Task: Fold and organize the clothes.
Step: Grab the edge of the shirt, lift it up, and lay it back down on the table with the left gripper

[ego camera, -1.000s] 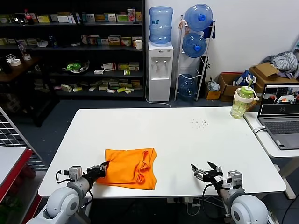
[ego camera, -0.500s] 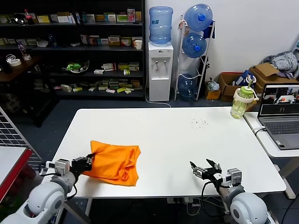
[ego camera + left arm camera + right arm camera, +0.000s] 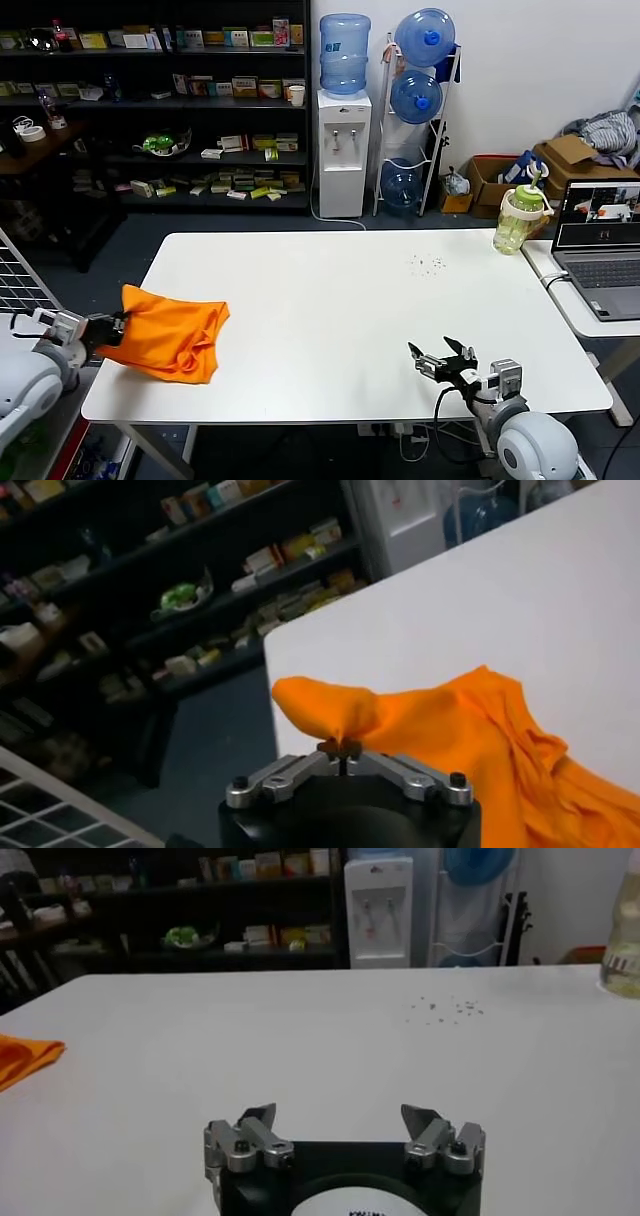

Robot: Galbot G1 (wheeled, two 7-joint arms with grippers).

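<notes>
No legible text, shelf labels seemingly blurred

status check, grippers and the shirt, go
Left gripper shut on the orange shirt, at the table's left edge, shirt partly overhanging. Right gripper open, idle at the near right edge. Nothing in the way.

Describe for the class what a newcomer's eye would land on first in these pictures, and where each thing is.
The bright orange T-shirt stands out first, bunched at the left edge of the white table and partly hanging past it. The left gripper is shut on a corner of it, out beyond that edge. The right gripper hovers open over the table's near right side, holding nothing.
</notes>
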